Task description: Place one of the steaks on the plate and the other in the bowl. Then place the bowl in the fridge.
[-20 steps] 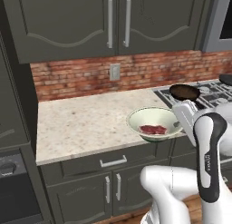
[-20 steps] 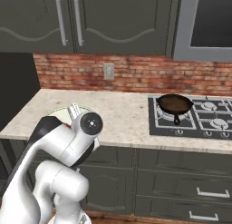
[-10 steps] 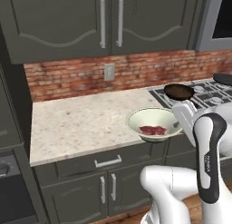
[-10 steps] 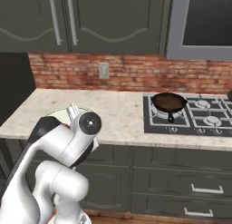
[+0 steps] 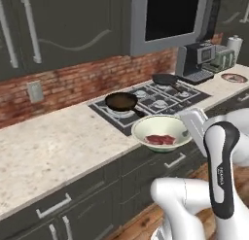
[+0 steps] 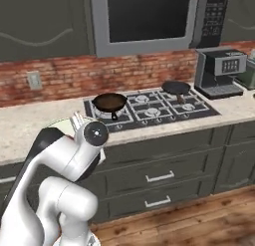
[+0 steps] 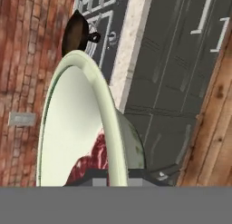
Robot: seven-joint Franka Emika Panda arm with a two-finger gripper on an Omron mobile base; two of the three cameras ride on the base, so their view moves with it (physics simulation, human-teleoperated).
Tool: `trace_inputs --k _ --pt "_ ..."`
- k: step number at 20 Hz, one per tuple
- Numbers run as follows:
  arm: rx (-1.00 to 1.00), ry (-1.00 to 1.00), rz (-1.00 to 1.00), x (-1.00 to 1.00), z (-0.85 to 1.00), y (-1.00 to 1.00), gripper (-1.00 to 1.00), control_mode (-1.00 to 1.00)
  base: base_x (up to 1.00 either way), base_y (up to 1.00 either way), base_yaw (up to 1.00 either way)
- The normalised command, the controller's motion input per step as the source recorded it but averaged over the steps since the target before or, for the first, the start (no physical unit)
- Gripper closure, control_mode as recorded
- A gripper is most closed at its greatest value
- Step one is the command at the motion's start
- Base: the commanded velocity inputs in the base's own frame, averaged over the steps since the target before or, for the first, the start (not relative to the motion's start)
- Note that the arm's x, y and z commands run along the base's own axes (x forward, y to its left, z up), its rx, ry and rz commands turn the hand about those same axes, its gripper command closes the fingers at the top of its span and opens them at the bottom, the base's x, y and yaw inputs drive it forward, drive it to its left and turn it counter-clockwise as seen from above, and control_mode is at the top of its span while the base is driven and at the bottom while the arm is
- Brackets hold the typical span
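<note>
The pale cream-green bowl [image 5: 160, 131] hangs off the counter's front edge, level with the stove. One red-pink steak [image 5: 161, 139] lies flat in its bottom. My gripper [image 5: 190, 128] is shut on the bowl's right rim. In the hand view the bowl's rim [image 7: 106, 109] runs up from my gripper [image 7: 110, 178], with the steak [image 7: 93, 158] inside, beside the jaws. The red-rimmed plate [image 5: 234, 78] sits far right on the counter with a dark red patch on it, likely the other steak. The fridge is out of view.
A black frying pan [image 5: 121, 102] sits on the gas hob [image 5: 155, 95], with a second dark pan [image 5: 165, 79] behind. A coffee machine [image 5: 197, 61] stands to the right, a microwave [image 6: 144, 18] above. Dark cabinet drawers [image 6: 164, 170] and a wooden floor lie below.
The whole picture has shifted, so the base has turned to the right. The coffee machine has come into view, and the hob and microwave show more fully. The bowl stays gripped, with the steak in it.
</note>
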Motion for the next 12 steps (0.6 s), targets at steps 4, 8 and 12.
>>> trace_inputs --k 4,8,12 --pt "0.0 0.0 0.0 0.0 0.0 0.0 1.0 1.0 0.03 -0.74 -0.8" --pt "0.0 0.0 0.0 0.0 0.0 0.0 1.0 1.0 0.0 -0.98 -0.73" --pt "0.0 0.0 0.0 0.0 0.0 0.0 1.0 1.0 0.0 -1.0 -0.68"
